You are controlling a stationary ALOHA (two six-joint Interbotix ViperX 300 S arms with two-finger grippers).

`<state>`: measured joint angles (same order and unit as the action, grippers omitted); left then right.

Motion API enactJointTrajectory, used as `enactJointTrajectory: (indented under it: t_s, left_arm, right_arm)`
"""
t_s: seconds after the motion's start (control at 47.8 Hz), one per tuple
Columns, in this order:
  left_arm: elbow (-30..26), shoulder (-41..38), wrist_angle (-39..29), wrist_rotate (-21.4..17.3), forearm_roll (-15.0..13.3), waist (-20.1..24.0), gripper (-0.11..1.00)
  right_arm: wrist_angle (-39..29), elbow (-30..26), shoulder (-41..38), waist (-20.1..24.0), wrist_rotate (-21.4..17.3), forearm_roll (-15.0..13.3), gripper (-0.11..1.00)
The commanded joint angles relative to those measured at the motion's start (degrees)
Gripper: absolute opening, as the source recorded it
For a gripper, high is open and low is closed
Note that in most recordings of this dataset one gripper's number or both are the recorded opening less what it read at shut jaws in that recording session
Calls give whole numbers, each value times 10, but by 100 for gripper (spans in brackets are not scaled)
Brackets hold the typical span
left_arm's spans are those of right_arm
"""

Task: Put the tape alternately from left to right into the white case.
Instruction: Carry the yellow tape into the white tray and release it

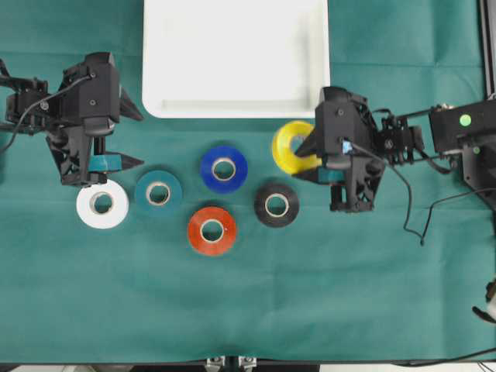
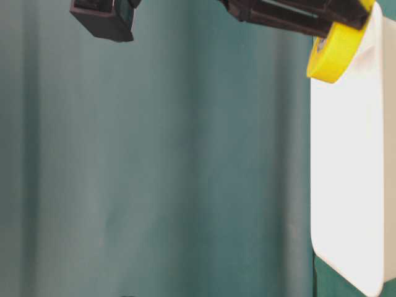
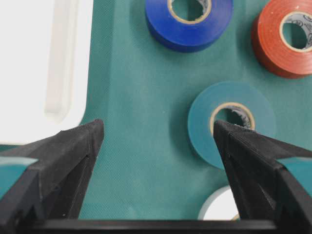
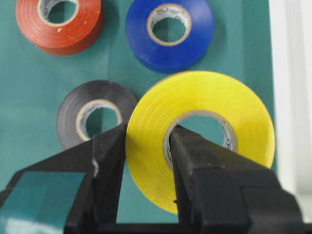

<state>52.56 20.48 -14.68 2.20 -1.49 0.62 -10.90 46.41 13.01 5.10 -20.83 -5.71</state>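
Note:
The white case [image 1: 232, 58] lies empty at the back middle of the green cloth. My right gripper [image 4: 146, 141] is shut on the wall of the yellow tape [image 4: 204, 92], one finger in its hole and one outside. The roll hangs tilted above the cloth [image 2: 337, 52], just off the case's near right corner. My left gripper [image 1: 139, 139] stands open over bare cloth with nothing between its fingers. The white tape [image 1: 102, 204] and teal tape [image 1: 158, 193] lie just in front of it. Blue [image 1: 224, 169], red [image 1: 211, 230] and black [image 1: 277, 204] rolls lie flat mid-table.
Cables [image 1: 411, 209] trail from the right arm across the cloth at the right. A black frame post [image 1: 488, 39] stands at the back right. The table's front edge [image 1: 232, 363] runs along the bottom.

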Motion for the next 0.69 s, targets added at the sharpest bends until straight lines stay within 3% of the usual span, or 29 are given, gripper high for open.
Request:
enactJointTrajectory:
  t_s: [0.0,0.397,0.669]
  left_arm:
    - [-6,4,2,1,-1,1,75]
    - [-5,4,3,1,-2,0,75]
    - [-5,4,2,1,-2,0,75]
  right_arm:
    - [15,-8,10,-25,-3,-6,30]
    - [55,-6,-18,-141,-1,-10,30]
    - [73,-11,-62,-168,-1,-11,30]
